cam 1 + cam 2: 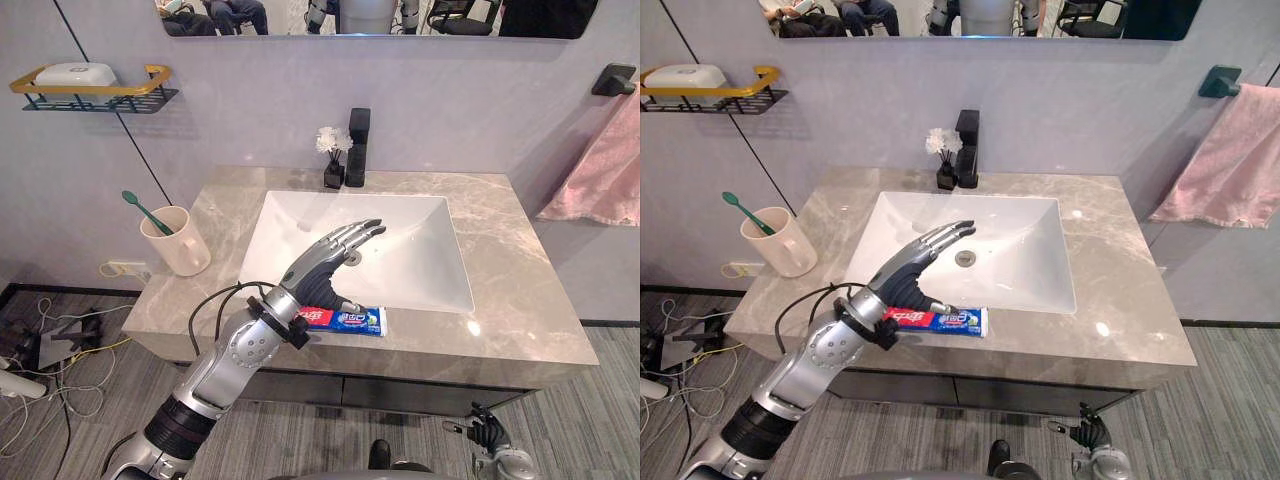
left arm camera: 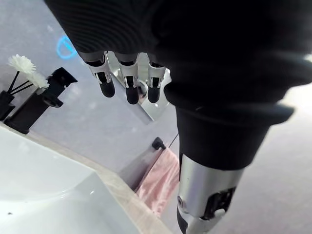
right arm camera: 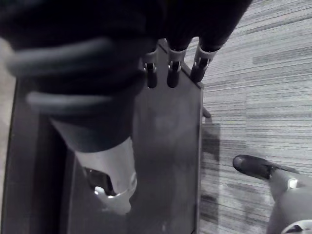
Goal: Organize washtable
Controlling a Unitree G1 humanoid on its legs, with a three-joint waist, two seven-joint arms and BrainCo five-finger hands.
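Observation:
A red, white and blue toothpaste tube (image 1: pixel 350 320) lies flat on the marble countertop (image 1: pixel 520 300), on the strip in front of the white sink basin (image 1: pixel 400 250). My left hand (image 1: pixel 325 262) hovers just above the tube's left end and is open. Its fingers (image 2: pixel 129 83) reach straight out over the basin, and its thumb points down toward the tube; I cannot tell whether they touch. My right hand (image 1: pixel 492 438) hangs low by the floor in front of the dark cabinet (image 3: pixel 165 146), fingers relaxed and holding nothing.
A cream cup (image 1: pixel 178 243) holding a green toothbrush (image 1: pixel 146 211) stands on the counter's left side. A black faucet (image 1: pixel 357 148) and a small vase of white flowers (image 1: pixel 334 155) sit behind the basin. A wall shelf (image 1: pixel 150 95) holds a soap dish (image 1: pixel 76 74). A pink towel (image 1: pixel 600 165) hangs at the right.

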